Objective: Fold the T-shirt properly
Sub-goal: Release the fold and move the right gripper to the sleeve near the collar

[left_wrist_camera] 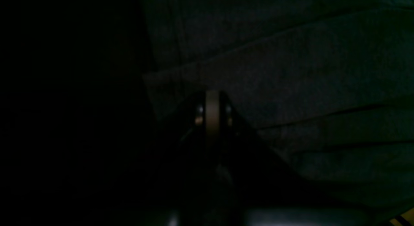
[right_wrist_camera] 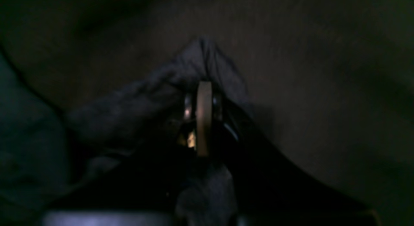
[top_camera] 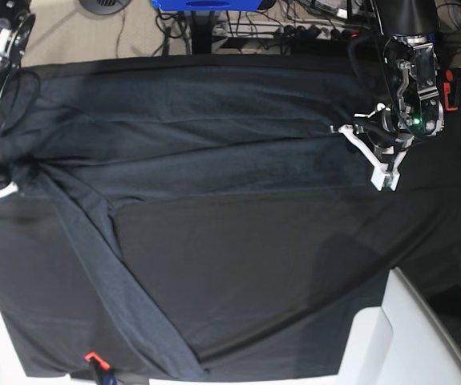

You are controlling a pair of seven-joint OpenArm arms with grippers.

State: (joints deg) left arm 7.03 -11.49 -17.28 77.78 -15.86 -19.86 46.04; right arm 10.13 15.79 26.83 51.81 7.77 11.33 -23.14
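A dark charcoal-grey, soft knit long-sleeved T-shirt lies stretched across the far half of a table draped in a larger black tablecloth, already on its way to being folded. The left gripper, near the table's far edge on the base view's right, has its jaws pressed together on an edge of the shirt, the fabric creased into long bands beside it. The right gripper, at the opposite side edge of the table, pinches a bunched peak of the shirt's cloth between its closed jaws. One long sleeve trails diagonally from the shirt toward the near edge, unfolded. By the look of it, the garment lies flat between the two arms: long folds already run across the body, and one sleeve remains to be brought in.
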